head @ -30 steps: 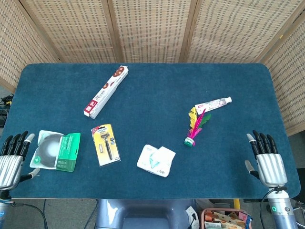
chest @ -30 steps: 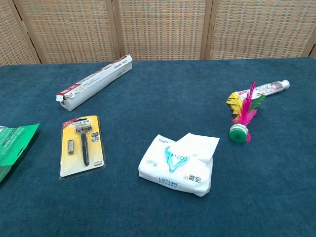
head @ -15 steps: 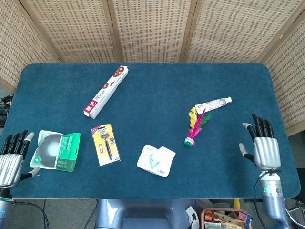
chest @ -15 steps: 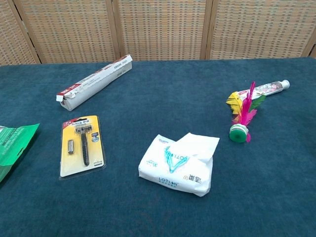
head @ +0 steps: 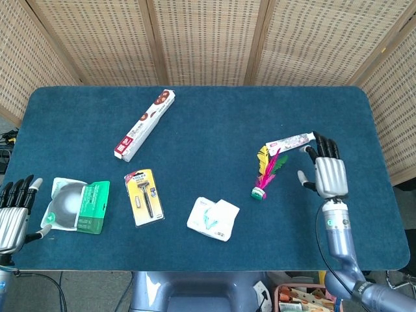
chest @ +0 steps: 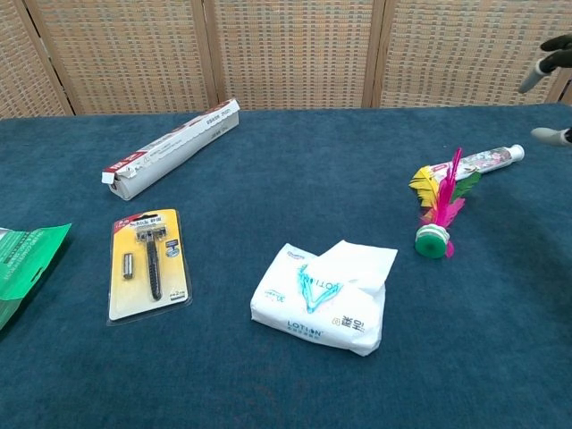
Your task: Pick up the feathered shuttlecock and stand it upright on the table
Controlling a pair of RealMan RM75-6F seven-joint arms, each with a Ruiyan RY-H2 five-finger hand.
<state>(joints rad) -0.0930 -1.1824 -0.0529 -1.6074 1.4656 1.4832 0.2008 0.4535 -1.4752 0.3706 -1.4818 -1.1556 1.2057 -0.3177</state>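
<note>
The feathered shuttlecock lies on its side on the blue table, green base toward me, pink and yellow feathers pointing away. My right hand hovers just right of it, fingers spread and empty; only its fingertips show at the chest view's right edge. My left hand hovers at the table's near left edge, fingers extended, holding nothing.
A toothpaste tube lies behind the shuttlecock, close to my right hand. A tissue pack, a razor blister pack, a green package and a long box lie on the table.
My right hand has moved from the near right edge up and inward, to just right of the shuttlecock. The left hand has shifted slightly. Objects have not moved.
</note>
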